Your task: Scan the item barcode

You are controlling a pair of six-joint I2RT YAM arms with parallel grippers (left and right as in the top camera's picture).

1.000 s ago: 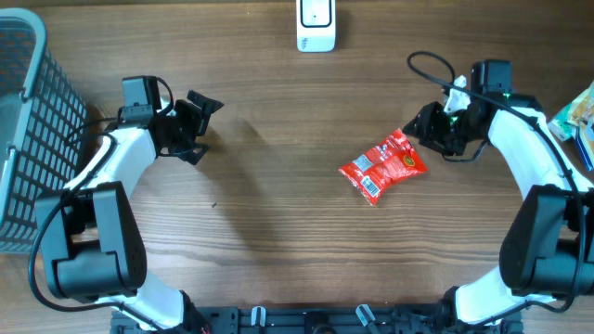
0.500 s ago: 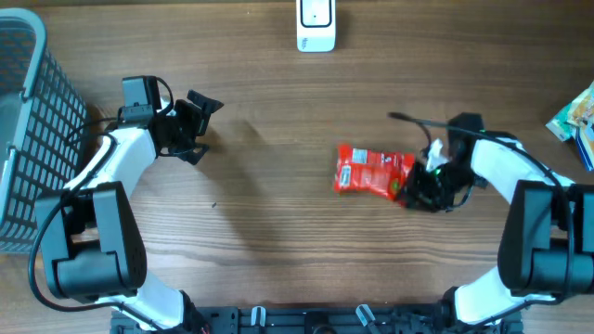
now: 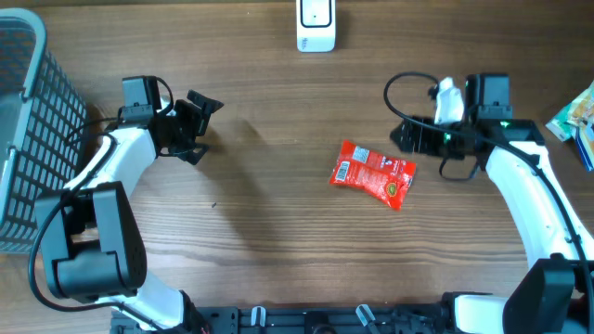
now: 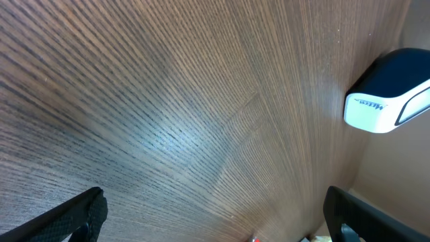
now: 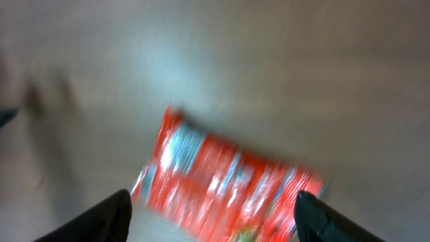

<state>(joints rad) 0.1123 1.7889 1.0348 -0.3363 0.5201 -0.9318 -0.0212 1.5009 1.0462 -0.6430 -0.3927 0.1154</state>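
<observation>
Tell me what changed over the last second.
The right gripper came down onto the right end of the red packet, turned it clockwise and shifted it slightly left, then let go and drew back. It now stands open, clear of the packet. The left gripper, scanner and basket stayed put.

- packet (image 3: 373,174) flat on table (image 3: 278,232), right of centre
- scanner (image 3: 316,25) at far edge, behind packet, well apart
- basket (image 3: 23,130) at left edge
- right gripper (image 3: 406,139) just behind packet, not touching
- left gripper (image 3: 202,128) between basket and packet
</observation>
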